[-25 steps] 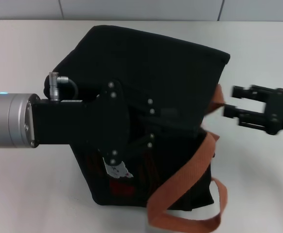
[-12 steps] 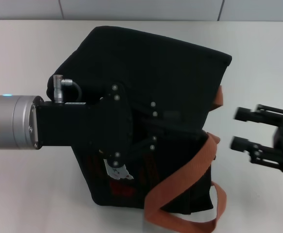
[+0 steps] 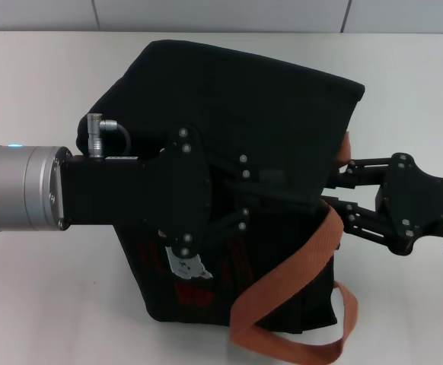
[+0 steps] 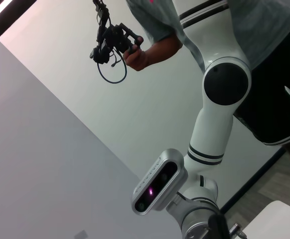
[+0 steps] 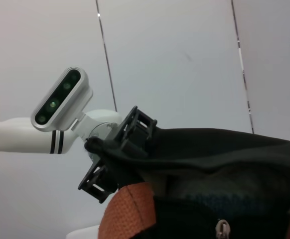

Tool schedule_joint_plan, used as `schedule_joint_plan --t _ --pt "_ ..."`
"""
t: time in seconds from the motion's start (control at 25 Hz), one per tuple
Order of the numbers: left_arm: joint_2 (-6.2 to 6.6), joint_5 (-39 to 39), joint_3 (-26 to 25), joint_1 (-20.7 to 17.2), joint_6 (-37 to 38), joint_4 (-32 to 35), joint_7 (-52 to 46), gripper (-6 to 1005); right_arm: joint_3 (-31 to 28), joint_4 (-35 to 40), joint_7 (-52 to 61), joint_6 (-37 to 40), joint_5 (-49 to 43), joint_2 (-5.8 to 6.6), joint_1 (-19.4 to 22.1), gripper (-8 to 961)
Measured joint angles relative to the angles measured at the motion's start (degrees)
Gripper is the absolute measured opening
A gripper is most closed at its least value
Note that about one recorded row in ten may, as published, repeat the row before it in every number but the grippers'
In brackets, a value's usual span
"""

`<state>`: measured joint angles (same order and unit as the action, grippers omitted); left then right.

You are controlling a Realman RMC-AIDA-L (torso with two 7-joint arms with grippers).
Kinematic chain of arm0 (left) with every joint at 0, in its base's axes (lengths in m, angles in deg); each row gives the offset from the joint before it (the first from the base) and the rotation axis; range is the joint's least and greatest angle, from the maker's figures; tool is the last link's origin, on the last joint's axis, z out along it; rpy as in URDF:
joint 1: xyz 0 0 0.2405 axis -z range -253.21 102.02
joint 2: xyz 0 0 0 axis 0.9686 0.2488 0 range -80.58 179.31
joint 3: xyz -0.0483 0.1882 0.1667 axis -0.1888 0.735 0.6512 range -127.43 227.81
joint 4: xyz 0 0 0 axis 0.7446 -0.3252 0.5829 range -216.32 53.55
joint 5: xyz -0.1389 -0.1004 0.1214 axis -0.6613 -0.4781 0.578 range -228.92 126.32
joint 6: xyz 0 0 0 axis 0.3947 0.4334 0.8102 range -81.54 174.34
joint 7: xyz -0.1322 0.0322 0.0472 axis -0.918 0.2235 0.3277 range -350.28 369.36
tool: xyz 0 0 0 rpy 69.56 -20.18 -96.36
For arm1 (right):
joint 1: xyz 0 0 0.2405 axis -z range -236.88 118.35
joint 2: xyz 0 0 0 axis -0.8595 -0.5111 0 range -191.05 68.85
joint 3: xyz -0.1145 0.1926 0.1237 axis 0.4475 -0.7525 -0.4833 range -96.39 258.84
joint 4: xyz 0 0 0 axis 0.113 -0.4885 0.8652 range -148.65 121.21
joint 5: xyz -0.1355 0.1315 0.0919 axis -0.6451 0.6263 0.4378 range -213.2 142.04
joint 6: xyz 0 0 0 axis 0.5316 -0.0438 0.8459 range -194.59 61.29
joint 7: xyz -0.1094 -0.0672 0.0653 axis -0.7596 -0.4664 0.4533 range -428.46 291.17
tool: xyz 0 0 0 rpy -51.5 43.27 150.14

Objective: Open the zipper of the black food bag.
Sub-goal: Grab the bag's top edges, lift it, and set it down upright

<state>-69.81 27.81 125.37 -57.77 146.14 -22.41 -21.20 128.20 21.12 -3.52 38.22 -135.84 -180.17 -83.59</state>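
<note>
Bag (image 3: 244,99), black and boxy, at the centre of a white table (image 3: 39,304), its orange-brown handles (image 3: 297,281) trailing toward 5 o'clock. Left gripper (image 3: 240,198), reaching in from 9 o'clock, lies over the bag's top with its fingers against the black fabric; they are nearly closed, pinching it. Right gripper (image 3: 336,194), entering from 3 o'clock, stands at the bag's right edge beside the upper handle, its two fingers (image 3: 355,169) spread apart with their tips touching or just beside the fabric. Right wrist view: the bag's dark top edge and one handle (image 5: 127,211) close to the lens, a small silver pull tab (image 5: 221,229) hanging at the frame's lower edge, the left gripper (image 5: 120,149) beyond gripping a fold of fabric. Zipper line along the rim is not distinguishable against the black cloth.
</note>
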Motion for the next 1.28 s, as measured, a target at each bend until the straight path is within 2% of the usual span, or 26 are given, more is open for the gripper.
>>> schedule_joint_plan --t 0.16,0.48,0.72,0.92,1.28 --pt "0.00 -0.09 -0.02 0.11 -0.07 0.00 -0.02 141 0.74 -0.31 0.11 -0.58 -0.63 -0.06 -1.37 343" --pt "0.00 -0.15 0.04 0.31 -0.11 -0.10 -0.02 141 0.84 -0.72 -0.75 -3.53 -0.29 -0.43 -2.31 348" --pt "0.00 -0.19 0.15 0.27 -0.04 -0.15 -0.02 141 0.76 -0.98 -2.29 -2.70 0.79 -0.44 -1.92 221" --pt "0.00 -0.19 0.15 0.29 -0.02 -0.18 -0.02 141 0.77 -1.03 -3.89 -2.04 0.89 -0.38 -1.75 22" --pt "0.00 -0.38 -0.10 0.37 -0.13 -0.18 -0.02 141 0.72 -0.73 -4.69 -0.99 0.18 0.01 -1.43 3"
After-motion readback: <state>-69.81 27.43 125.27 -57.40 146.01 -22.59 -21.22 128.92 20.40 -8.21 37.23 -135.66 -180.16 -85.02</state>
